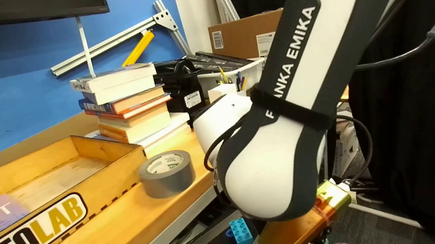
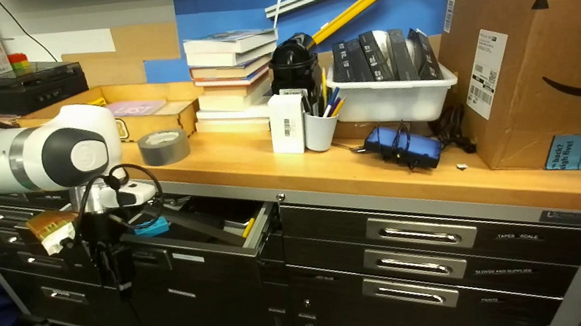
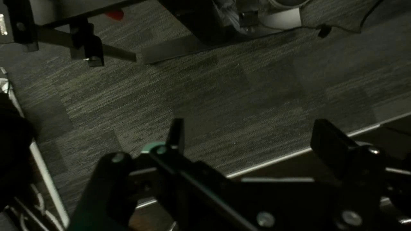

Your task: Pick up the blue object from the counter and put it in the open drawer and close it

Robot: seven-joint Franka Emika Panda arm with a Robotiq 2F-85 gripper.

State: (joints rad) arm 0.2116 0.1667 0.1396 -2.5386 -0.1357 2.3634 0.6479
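Note:
The blue object (image 1: 241, 234), a studded cyan block, lies inside the open drawer (image 2: 262, 226). It also shows just over the drawer's front edge in an exterior view (image 2: 152, 228). The drawer sticks out from under the wooden counter (image 2: 236, 162), which also shows in an exterior view (image 1: 130, 233). My gripper (image 2: 115, 273) hangs pointing down in front of the drawer's front panel, outside it. In the wrist view my gripper (image 3: 249, 130) is open with nothing between its fingers, over the floor. The arm hides part of the drawer in both exterior views.
A grey tape roll (image 2: 164, 147) and a wooden tray (image 1: 116, 180) stand on the counter. A book stack (image 2: 233, 80), a pen cup (image 2: 320, 130), a white bin (image 2: 395, 100) and a cardboard box (image 2: 545, 70) are along the back. Drawer handles (image 2: 420, 235) protrude from the cabinet.

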